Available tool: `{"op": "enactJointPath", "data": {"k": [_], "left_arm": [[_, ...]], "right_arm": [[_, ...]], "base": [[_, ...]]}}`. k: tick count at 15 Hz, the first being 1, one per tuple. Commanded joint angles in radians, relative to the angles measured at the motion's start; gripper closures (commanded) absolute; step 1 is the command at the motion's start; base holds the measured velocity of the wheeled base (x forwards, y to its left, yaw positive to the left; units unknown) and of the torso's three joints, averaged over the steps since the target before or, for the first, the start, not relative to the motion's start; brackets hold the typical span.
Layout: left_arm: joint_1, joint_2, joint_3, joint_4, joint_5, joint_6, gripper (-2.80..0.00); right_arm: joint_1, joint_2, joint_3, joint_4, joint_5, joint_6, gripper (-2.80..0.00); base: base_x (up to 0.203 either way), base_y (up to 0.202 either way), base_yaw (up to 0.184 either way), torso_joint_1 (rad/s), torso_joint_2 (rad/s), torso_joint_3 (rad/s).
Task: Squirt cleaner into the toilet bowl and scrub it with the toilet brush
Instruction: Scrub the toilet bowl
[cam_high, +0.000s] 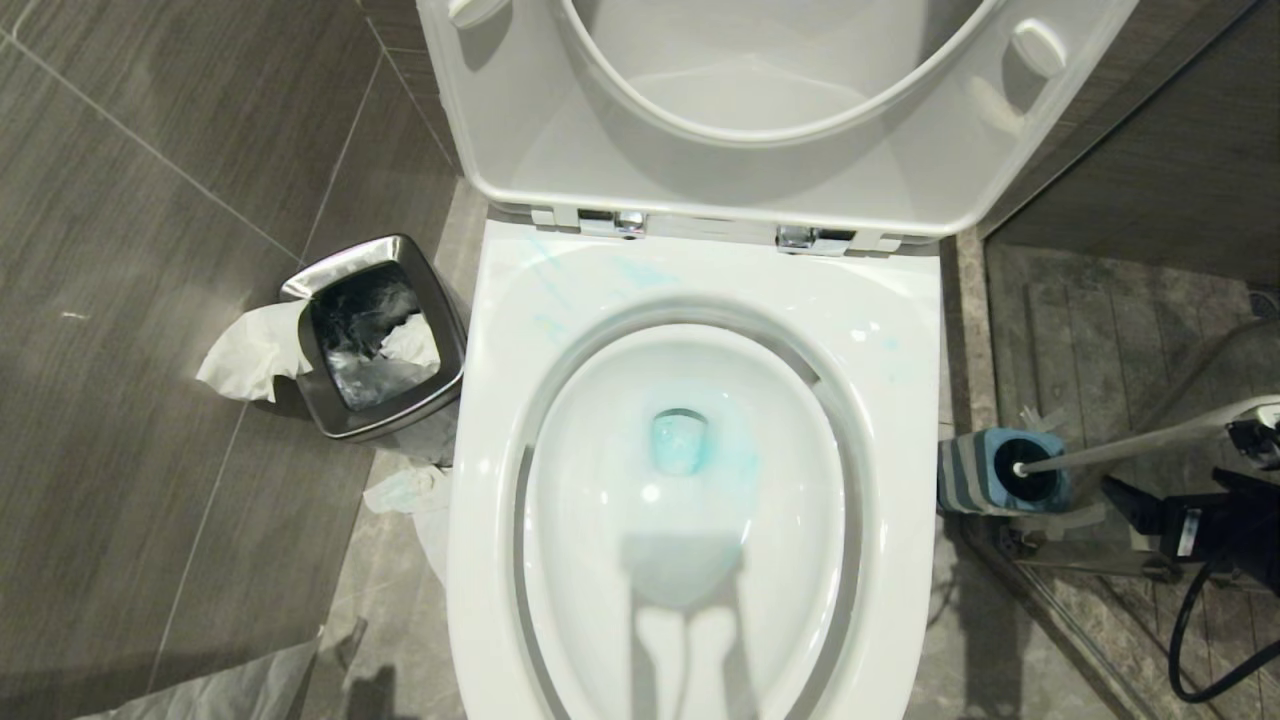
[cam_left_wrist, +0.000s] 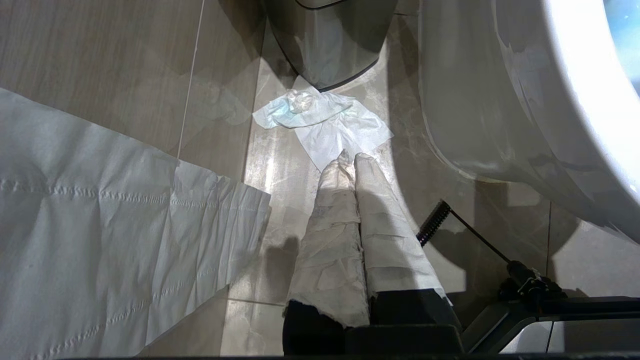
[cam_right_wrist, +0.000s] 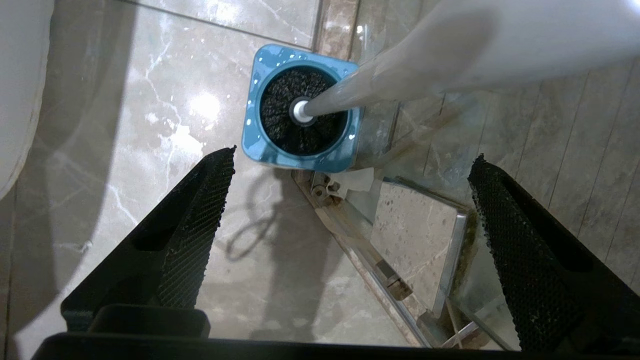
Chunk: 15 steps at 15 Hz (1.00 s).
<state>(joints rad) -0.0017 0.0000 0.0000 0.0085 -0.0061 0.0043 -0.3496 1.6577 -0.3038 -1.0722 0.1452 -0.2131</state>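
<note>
The white toilet bowl (cam_high: 690, 560) stands with seat and lid raised, and blue cleaner (cam_high: 680, 442) tints its water and streaks the rim. To its right the toilet brush stands in a square blue holder (cam_high: 965, 475). Its black bristle head (cam_right_wrist: 280, 115) is down in the holder and its white handle (cam_right_wrist: 400, 65) leans up past my right gripper. That gripper (cam_right_wrist: 352, 157) hangs open above the floor just beside the holder, empty, with the handle outside its fingers. My left gripper (cam_left_wrist: 352, 157) is shut with nothing in it, its fingers wrapped in white, low beside the bowl's outer wall (cam_left_wrist: 500, 100).
A square steel bin (cam_high: 375, 340) with tissue hanging out stands left of the toilet. Crumpled tissue (cam_high: 405, 490) lies on the floor, and a long paper sheet (cam_left_wrist: 100, 225) hangs by the wall at the left. A metal door track (cam_right_wrist: 380, 260) runs past the holder. A black cable (cam_high: 1195, 640) loops under my right arm.
</note>
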Motion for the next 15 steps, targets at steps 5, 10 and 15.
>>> {"op": "enactJointPath", "data": {"k": [5, 10, 15], "left_arm": [[0.0, 0.0, 0.002, 0.001, 0.0, 0.0, 0.0], [0.0, 0.0, 0.002, 0.0, 0.0, 0.0, 0.0], [0.0, 0.0, 0.002, -0.001, 0.0, 0.0, 0.0]], "right_arm": [[-0.003, 0.038, -0.074, -0.006, -0.024, 0.027, -2.8], [-0.003, 0.073, -0.112, -0.008, -0.029, 0.029, -2.8], [-0.003, 0.106, -0.146, -0.011, -0.029, 0.031, -2.8]], "base": [[0.0, 0.0, 0.0, 0.0, 0.0, 0.0], [0.0, 0.0, 0.0, 0.0, 0.0, 0.0], [0.0, 0.0, 0.0, 0.0, 0.0, 0.0]]}}
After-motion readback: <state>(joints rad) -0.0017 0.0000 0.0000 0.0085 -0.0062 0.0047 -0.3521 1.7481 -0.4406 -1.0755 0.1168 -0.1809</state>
